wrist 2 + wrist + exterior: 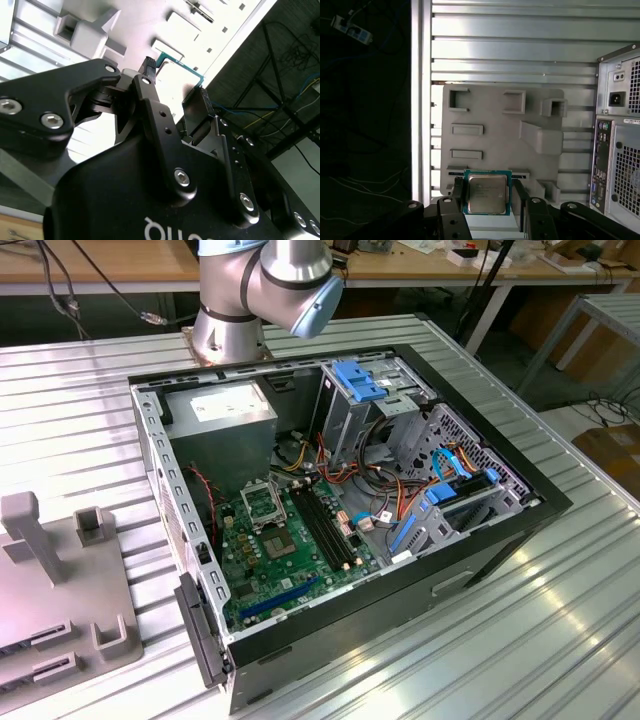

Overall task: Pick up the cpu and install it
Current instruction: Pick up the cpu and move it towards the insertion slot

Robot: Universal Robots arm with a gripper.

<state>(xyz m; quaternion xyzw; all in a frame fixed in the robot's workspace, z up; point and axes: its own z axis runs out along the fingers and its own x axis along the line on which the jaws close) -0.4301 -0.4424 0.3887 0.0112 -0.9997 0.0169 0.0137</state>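
The cpu [486,194], a flat square chip with a silver-grey face and a green rim, sits between the two black fingers of my gripper [488,196], which is shut on its opposite edges. It hangs well above the grey fixture tray [495,115]. In the second wrist view the cpu's green edge [179,66] spans from one fingertip [147,67] to the other. The motherboard [300,565] lies inside the open computer case [520,510], with its square metal-framed socket [262,505] near the power supply.
The grey fixture tray [60,580] with upright posts lies on the ribbed metal table at the exterior view's left. Inside the case are a drive cage [365,400], bundled cables [385,490] and black memory slots [325,525]. The arm's base [235,325] stands behind the case.
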